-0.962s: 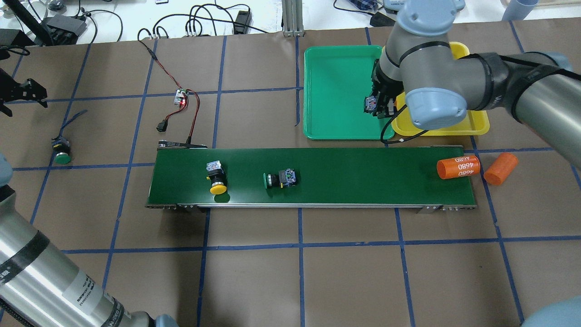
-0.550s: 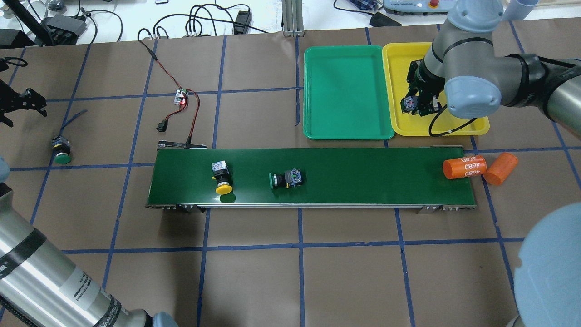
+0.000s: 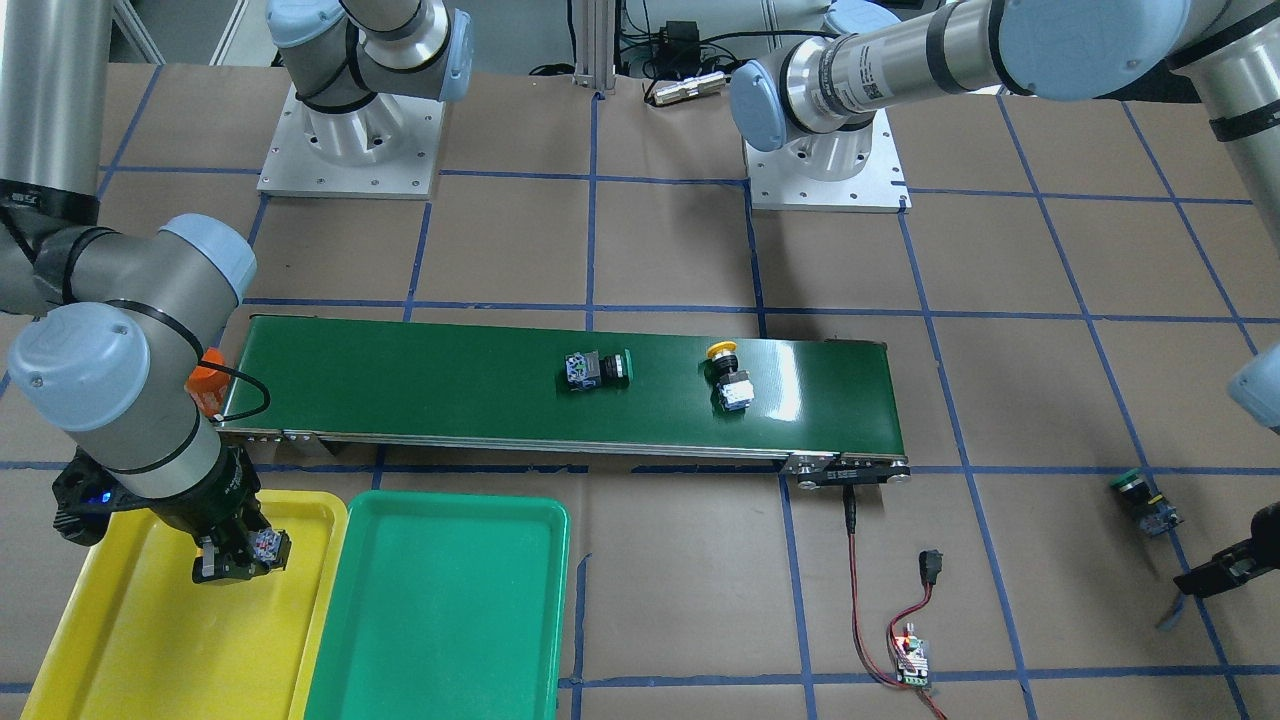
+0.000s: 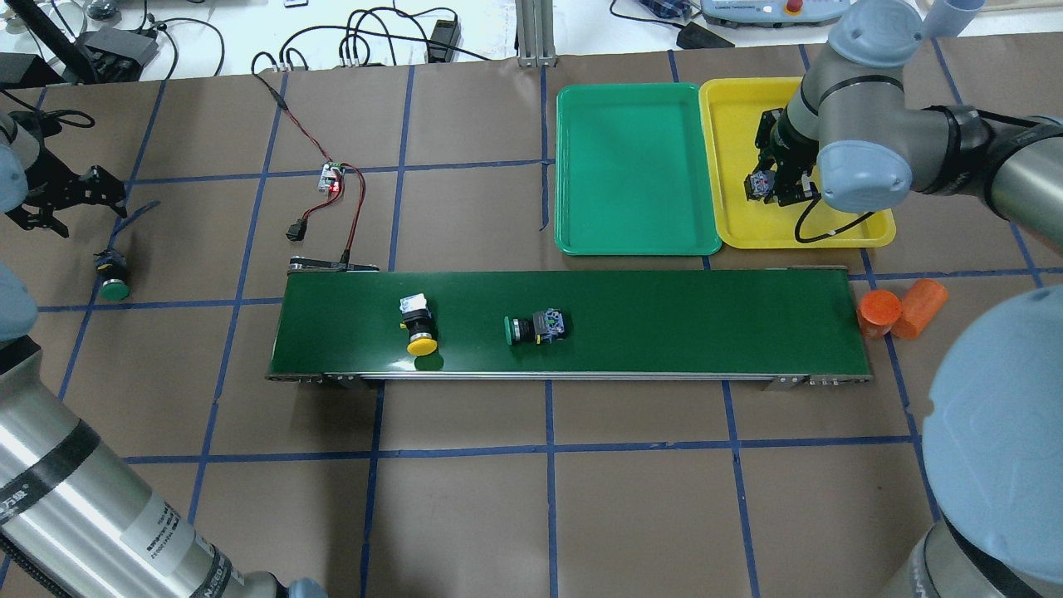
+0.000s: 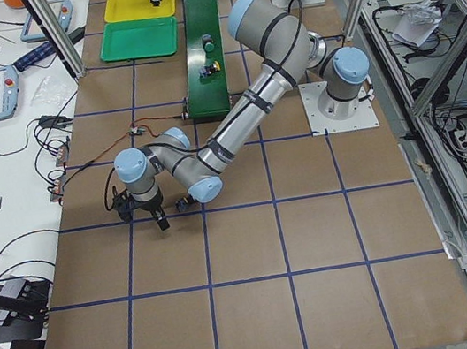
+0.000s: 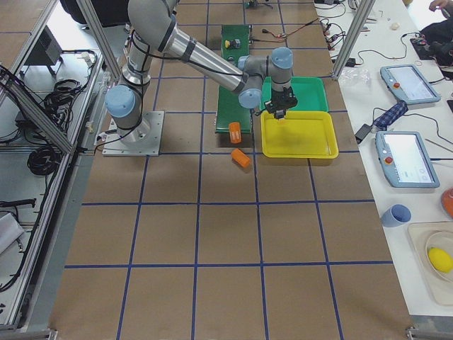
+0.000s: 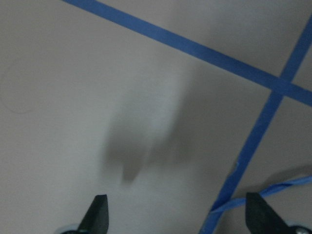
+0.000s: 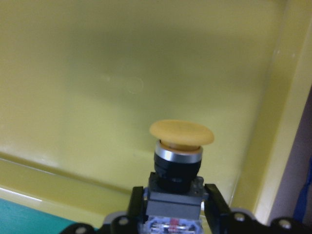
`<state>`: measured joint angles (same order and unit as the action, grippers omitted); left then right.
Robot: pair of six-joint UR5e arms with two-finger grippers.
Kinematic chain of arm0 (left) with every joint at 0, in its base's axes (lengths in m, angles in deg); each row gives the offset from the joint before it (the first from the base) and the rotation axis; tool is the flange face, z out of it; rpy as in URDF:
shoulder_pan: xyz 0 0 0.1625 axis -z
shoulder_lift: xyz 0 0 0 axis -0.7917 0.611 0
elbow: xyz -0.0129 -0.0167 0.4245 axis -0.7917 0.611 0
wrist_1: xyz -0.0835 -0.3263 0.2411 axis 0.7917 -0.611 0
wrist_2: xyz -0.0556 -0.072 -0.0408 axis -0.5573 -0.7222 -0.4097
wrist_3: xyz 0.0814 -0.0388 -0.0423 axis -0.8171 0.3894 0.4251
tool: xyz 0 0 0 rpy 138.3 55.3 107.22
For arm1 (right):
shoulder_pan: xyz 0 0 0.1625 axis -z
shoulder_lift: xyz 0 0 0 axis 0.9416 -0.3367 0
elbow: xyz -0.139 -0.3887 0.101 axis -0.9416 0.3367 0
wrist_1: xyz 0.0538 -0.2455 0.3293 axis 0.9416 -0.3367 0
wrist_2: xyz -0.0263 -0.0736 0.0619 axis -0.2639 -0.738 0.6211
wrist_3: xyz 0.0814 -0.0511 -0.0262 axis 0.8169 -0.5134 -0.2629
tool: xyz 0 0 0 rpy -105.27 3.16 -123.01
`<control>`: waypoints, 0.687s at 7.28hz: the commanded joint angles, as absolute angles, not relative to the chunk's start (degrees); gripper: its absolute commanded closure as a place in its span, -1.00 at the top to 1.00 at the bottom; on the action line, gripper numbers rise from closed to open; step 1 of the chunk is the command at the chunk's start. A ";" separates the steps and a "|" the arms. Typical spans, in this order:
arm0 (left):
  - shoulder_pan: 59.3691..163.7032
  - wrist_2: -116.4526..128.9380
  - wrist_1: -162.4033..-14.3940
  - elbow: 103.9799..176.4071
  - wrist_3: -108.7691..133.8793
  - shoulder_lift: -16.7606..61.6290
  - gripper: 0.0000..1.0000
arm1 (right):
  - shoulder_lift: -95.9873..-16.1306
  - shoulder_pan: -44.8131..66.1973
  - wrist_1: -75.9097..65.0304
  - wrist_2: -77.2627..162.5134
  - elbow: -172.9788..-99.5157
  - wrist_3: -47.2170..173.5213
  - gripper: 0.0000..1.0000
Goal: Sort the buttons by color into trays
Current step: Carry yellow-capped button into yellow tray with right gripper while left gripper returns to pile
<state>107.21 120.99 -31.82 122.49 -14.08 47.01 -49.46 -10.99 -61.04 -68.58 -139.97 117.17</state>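
Note:
My right gripper (image 4: 765, 188) hangs low over the yellow tray (image 4: 731, 116) and is shut on a yellow button (image 8: 181, 132), cap pointing down. The empty green tray (image 4: 635, 166) lies beside it. A second yellow button (image 4: 418, 328) and a green button (image 4: 536, 326) lie on the dark-green conveyor belt (image 4: 681, 324). Another green button (image 4: 112, 278) lies on the table at the far left. My left gripper (image 4: 46, 223) hovers just behind that button. It is open and empty in the left wrist view (image 7: 178, 219).
Two orange cylinders (image 4: 879, 309) (image 4: 918, 307) lie on the table off the belt's right end. A small circuit board with red and black wires (image 4: 332, 178) lies behind the belt's left end. Blue tape lines cross the brown table.
My right gripper carried the yellow button from the green tray's edge to over the yellow tray. The belt moved its two buttons right, and the 4680 cylinder dropped off its end. My left gripper shifted right.

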 commanded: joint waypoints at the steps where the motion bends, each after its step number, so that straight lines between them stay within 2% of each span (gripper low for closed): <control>1: 107.19 121.20 -32.41 126.55 -13.77 44.16 1.00 | -48.83 -9.66 -61.23 -69.16 -140.54 117.05 0.55; 2: 105.44 121.20 -32.93 128.05 -14.13 44.06 1.00 | -48.39 -9.66 -61.23 -68.38 -140.63 117.75 1.00; 3: 104.99 121.03 -35.20 130.15 -14.13 42.76 1.00 | -49.00 -9.92 -61.23 -68.38 -140.64 118.02 1.00; 4: 104.55 121.03 -35.22 132.17 -14.13 41.61 0.82 | -49.61 -10.01 -61.14 -68.55 -140.55 118.11 1.00; 5: 104.63 120.85 -35.22 133.32 -14.13 41.16 0.50 | -51.97 -10.70 -60.54 -68.55 -140.63 118.37 1.00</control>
<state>104.85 121.01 -34.91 131.42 -14.11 42.07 -49.87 -10.10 -61.04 -68.51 -140.58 118.07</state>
